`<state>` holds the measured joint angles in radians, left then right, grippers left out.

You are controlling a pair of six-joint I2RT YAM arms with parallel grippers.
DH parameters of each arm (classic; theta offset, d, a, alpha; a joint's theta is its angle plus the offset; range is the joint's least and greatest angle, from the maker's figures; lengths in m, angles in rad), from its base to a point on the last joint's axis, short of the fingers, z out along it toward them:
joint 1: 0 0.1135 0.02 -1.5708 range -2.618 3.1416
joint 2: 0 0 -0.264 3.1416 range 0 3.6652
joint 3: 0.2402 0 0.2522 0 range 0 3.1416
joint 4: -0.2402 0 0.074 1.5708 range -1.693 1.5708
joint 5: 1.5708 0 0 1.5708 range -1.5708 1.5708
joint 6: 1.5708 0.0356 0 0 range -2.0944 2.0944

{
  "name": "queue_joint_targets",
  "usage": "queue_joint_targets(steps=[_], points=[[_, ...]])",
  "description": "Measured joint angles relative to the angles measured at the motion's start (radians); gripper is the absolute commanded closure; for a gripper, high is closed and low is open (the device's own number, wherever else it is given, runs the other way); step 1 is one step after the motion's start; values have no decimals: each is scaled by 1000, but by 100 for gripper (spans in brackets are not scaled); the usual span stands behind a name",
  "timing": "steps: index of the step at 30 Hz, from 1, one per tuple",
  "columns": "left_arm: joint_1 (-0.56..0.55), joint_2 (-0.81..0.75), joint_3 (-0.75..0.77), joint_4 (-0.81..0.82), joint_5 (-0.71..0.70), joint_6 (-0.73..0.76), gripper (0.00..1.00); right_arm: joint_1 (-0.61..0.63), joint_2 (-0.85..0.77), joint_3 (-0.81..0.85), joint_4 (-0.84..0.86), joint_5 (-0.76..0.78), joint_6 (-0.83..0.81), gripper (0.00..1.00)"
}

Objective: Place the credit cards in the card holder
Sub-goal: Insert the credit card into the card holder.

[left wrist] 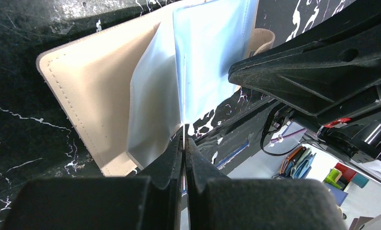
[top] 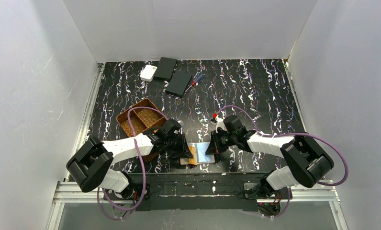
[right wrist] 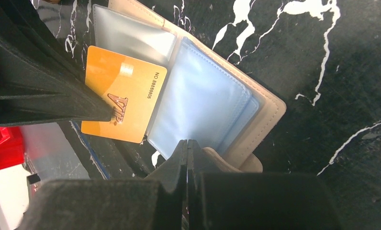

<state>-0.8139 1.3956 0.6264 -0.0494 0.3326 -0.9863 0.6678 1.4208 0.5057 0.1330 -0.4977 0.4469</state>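
— Left gripper (left wrist: 184, 140) state?
— Clamped on an orange credit card (right wrist: 126, 91), angled toward the card holder (right wrist: 272, 108), which lies open at the near edge of the table (top: 255, 96).
— Right gripper (right wrist: 187, 143)?
— Shut at the edge of the clear pockets (right wrist: 203, 105), probably steadying them for insertion. Gripping a leaf or not, cannot tell.

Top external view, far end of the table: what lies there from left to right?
Small white square box, flat black rectangular box, second flat black box, thin red and blue pen-like sticks.
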Motion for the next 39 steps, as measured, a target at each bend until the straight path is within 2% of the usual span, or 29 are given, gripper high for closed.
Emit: queue_joint_targets(steps=[28, 39], points=[[0, 52, 21, 73, 45, 36, 100, 0, -2, -13, -2, 2, -2, 99], [0, 68, 28, 87, 54, 41, 100, 0, -42, -13, -65, 33, -18, 98]])
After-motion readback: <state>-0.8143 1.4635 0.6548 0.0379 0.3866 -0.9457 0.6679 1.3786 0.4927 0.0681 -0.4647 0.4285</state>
